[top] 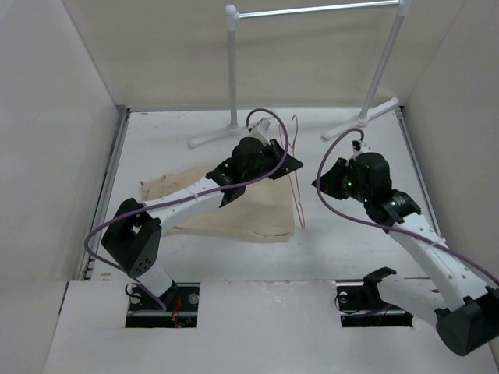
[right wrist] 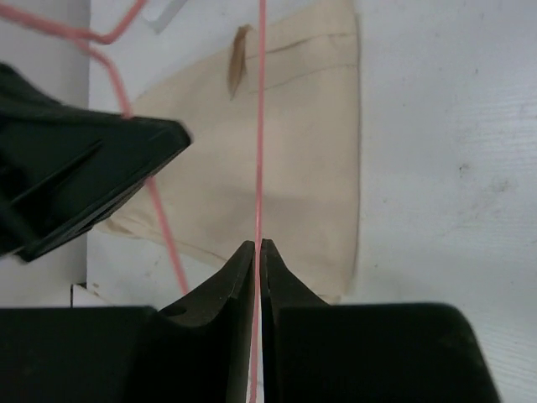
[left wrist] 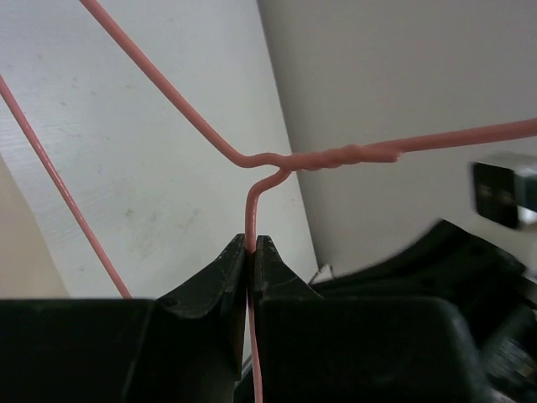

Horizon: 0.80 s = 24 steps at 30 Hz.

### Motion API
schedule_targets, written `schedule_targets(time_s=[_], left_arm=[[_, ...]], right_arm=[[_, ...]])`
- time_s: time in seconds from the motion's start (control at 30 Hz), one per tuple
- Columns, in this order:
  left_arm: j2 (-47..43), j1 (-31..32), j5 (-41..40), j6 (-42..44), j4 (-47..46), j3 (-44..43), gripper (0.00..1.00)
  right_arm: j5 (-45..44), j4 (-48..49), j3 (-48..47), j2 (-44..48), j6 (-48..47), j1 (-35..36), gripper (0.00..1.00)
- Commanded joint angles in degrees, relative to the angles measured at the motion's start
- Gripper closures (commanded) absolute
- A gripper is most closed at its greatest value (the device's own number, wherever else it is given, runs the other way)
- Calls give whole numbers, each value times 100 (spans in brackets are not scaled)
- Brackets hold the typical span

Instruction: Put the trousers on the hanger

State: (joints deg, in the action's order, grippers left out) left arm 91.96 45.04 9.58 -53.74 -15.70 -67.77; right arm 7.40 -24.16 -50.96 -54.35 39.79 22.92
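The thin pink hanger (top: 298, 179) is held up on edge over the table between both arms. My left gripper (top: 291, 164) (left wrist: 250, 242) is shut on its wire just below the twisted neck (left wrist: 327, 157). My right gripper (top: 317, 185) (right wrist: 257, 245) is closed on a straight run of the hanger (right wrist: 260, 126), which passes lengthwise between its jaws. The beige trousers (top: 242, 210) (right wrist: 310, 151) lie flat on the table, under and left of the hanger, partly hidden by the left arm. In the right wrist view the left gripper (right wrist: 84, 176) shows at the left.
A white pipe garment rack (top: 312, 9) stands at the back, its feet (top: 210, 140) (top: 362, 117) resting on the table. White walls enclose the table on the left, right and back. Purple cables loop over both arms.
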Motion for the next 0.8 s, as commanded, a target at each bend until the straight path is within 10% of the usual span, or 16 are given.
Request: schedule_targets(time_s=[0.0,0.47,0.77], left_arm=[[-381,53,491,-594,-1829,631,100],[1007,-289,1502,-1524,-5028,2197,100],[692,-35,1704,-1807,-5364,2285,100]], right_arm=[[359,982,253,-469,407,-20,88],[156,1792,622,-1367,600,112,82],[95,1994,956,-1807,697,68,43]])
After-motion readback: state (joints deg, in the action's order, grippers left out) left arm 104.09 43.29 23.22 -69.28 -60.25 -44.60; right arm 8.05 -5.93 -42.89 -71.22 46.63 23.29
